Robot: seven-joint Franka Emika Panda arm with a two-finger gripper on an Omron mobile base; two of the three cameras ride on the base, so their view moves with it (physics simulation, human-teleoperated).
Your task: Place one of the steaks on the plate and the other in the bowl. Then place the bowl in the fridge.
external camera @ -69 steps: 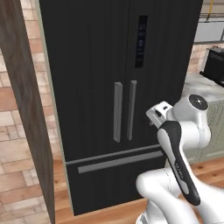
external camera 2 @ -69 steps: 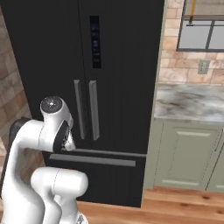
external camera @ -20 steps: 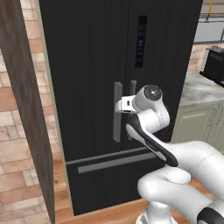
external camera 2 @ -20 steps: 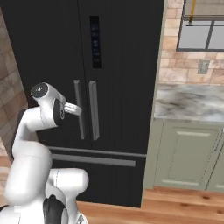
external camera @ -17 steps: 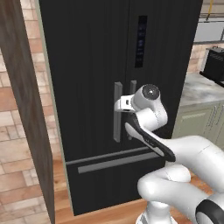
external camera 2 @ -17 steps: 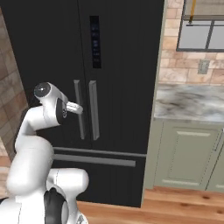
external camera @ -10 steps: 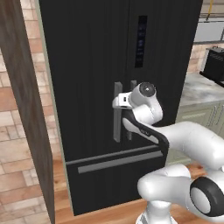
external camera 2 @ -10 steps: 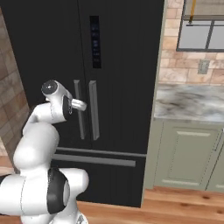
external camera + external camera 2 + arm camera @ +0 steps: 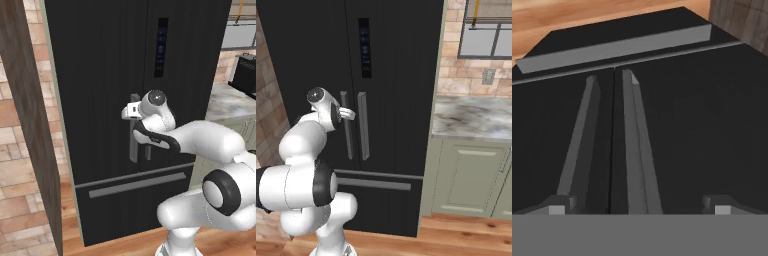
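The hand (image 9: pixel 131 110) is reaching the fridge (image 9: pixel 100 75) at its left door handle (image 9: pixel 134 145), fingers spread, gripping nothing; opening seems underway, closing on it next

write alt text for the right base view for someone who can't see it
A white robot arm reaches its gripper up to the left of two vertical grey handles on a tall black fridge, whose doors are closed. To the right stand a marble counter on pale green cabinets, a brick wall and a window.
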